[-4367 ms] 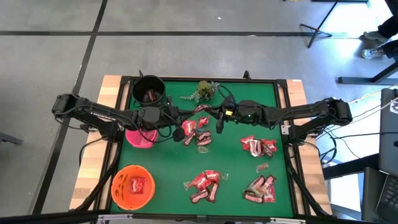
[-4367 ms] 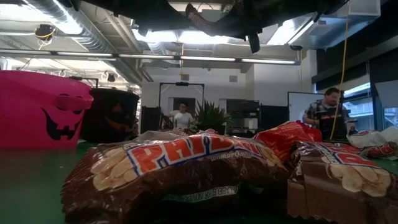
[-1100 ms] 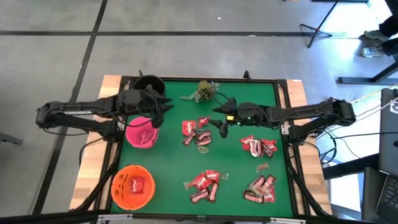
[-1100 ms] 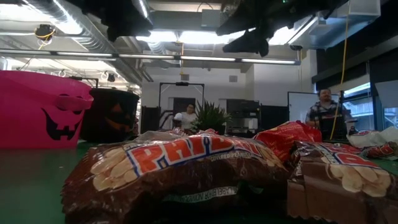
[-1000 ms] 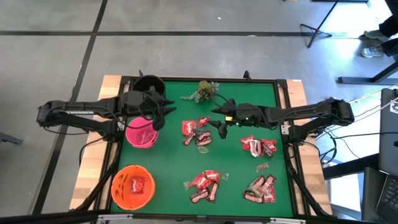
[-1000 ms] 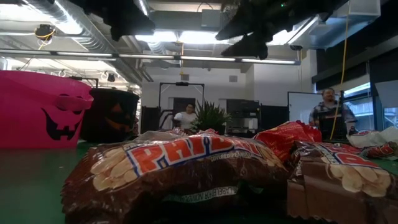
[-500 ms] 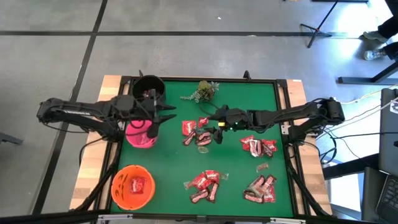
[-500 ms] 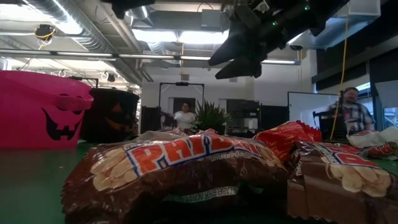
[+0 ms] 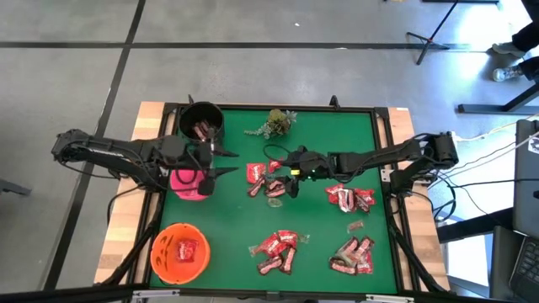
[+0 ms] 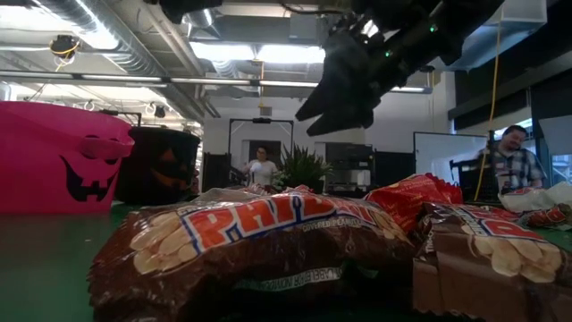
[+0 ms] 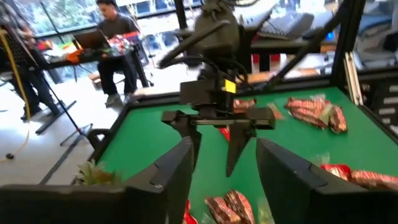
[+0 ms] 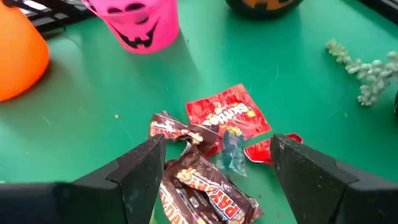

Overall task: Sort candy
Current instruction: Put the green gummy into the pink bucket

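The candy lies in several heaps on the green table: a middle heap (image 9: pixel 265 181) with a red shiny packet (image 12: pixel 227 115) and brown bars (image 12: pixel 202 196), and more heaps at the right (image 9: pixel 349 199) and near edge (image 9: pixel 276 250). My right gripper (image 12: pixel 217 146) hangs open just above the middle heap, a finger on either side of it, touching nothing. My left gripper (image 9: pixel 224 162) is open and holds nothing, level above the right rim of the pink bucket (image 9: pixel 189 183).
A black bucket (image 9: pixel 202 123) stands at the far left and an orange bucket (image 9: pixel 179 251) at the near left, both with candy inside. A green leafy sprig (image 9: pixel 274 122) lies at the far edge. People sit in the room beyond the table.
My right gripper has come down toward the middle heap and a little toward the near edge, still open. My left gripper has swung a little toward the near edge, over the pink bucket's right rim, and has rolled somewhat.
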Motion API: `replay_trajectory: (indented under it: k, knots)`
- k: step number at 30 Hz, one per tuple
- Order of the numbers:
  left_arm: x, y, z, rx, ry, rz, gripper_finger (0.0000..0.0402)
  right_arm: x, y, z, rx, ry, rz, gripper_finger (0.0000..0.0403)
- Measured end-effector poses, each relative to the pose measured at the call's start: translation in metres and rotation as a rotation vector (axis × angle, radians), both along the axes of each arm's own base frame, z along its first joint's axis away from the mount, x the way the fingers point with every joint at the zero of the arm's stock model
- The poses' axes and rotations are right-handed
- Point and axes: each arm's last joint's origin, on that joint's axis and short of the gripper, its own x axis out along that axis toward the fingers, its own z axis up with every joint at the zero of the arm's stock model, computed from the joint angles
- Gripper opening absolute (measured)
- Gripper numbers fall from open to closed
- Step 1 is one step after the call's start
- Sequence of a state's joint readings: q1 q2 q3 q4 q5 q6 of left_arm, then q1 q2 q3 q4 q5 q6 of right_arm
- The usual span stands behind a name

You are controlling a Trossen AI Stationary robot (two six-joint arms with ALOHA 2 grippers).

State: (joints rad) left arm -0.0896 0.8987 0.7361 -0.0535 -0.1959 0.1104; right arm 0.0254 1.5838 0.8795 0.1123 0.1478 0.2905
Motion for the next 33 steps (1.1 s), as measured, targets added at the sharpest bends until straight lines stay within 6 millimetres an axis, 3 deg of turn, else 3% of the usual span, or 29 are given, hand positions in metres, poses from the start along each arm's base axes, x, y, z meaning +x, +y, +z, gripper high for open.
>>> replay_trajectory:
  k: [9, 23, 28, 33]
  knots:
    - [0.015, -0.002, -0.013, -0.078, 0.051, 0.066, 0.0224, 0.006, 0.003, -0.022, 0.008, 0.071, 0.029, 0.0285]
    - [0.020, -0.007, -0.019, -0.104, 0.080, 0.057, 0.0221, 0.006, 0.070, -0.058, -0.183, 0.177, 0.276, 0.0285]
    - [0.020, -0.007, -0.019, -0.113, 0.076, 0.077, 0.0220, 0.006, 0.074, -0.067, -0.188, 0.205, 0.283, 0.0279]
    - [0.020, -0.006, -0.019, -0.122, 0.074, 0.090, 0.0220, 0.007, 0.073, -0.081, -0.191, 0.248, 0.281, 0.0242]
